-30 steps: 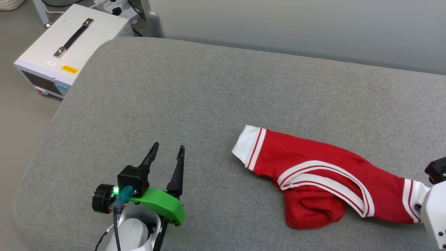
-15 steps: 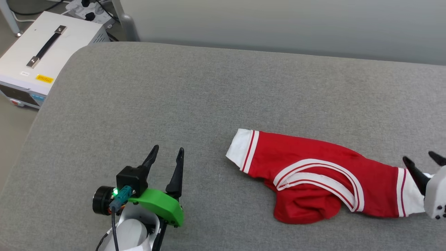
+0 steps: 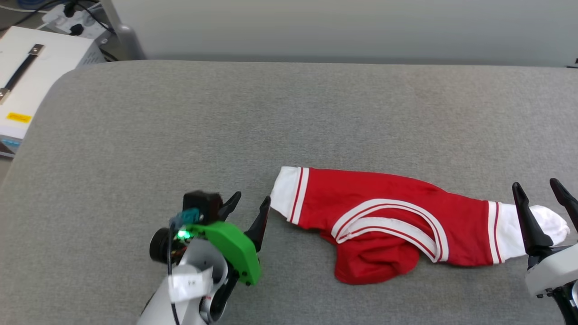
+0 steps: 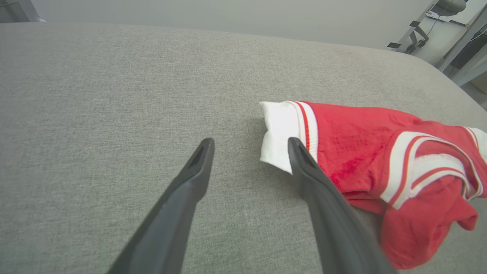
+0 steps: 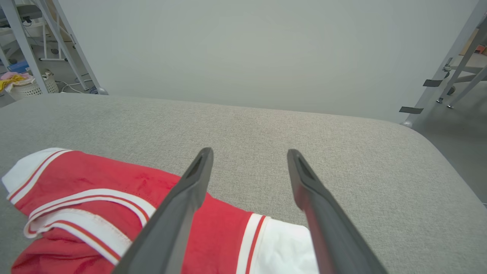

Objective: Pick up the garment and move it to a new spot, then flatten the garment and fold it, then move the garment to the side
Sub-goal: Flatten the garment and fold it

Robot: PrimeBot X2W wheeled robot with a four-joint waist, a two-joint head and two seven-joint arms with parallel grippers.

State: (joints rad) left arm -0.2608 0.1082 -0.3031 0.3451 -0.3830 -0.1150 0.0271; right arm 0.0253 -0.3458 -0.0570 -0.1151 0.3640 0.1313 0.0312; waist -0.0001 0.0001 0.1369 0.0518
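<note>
Head view: the garment (image 3: 388, 216) lies on the right half of the grey fabric-covered counter (image 3: 180, 126), nearer the near edge than the far one. It is stretched out lengthwise along the near edge and bunched rather than flat. A white sleeve with striped trim marks each end, a white-and-red band curves across the middle, and a lump of red cloth bulges toward the near edge.

The left pincer (image 3: 252, 197) stands open just beside the garment's left sleeve. In the left wrist view the left pincer (image 4: 250, 141) has its fingers spread, one over bare counter and the other crossing the sleeve edge of the garment (image 4: 361, 140); whether it touches the cloth cannot be told.

The right pincer (image 3: 535, 183) is open too, fingers apart on either side of the white right sleeve and not closed on it. The right wrist view shows the right pincer (image 5: 249, 151) above that end of the garment (image 5: 114, 179).

A white box (image 3: 27, 81) sits off the counter's far left corner.
</note>
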